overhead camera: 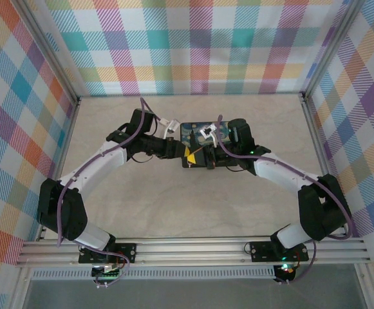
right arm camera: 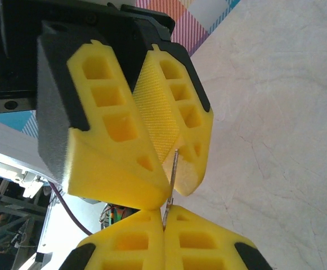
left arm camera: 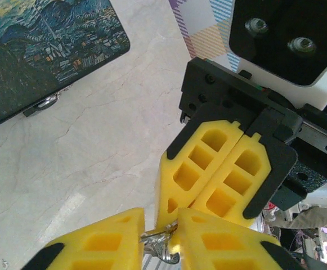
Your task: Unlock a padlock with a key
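**mk_tinker:** what's the wrist cam seeing?

**yamfan22:** the right gripper point(right arm camera: 164, 218) comes up from the bottom edge, yellow tips pressed together, with the key point(right arm camera: 169, 194) pinched in the seam. It's a thin silvery sliver standing nearly upright.

**mk_tinker:** and the other arm?

**yamfan22:** the left gripper point(right arm camera: 172, 173) hangs down from the top, fingers in a V that narrows at the tips. The key's upper end runs right into that gap, alongside the finger with the textured pad point(right arm camera: 155, 112). Can't tell what's in there, honestly. The pale marbled table point(right arm camera: 276, 112) is off to the right.
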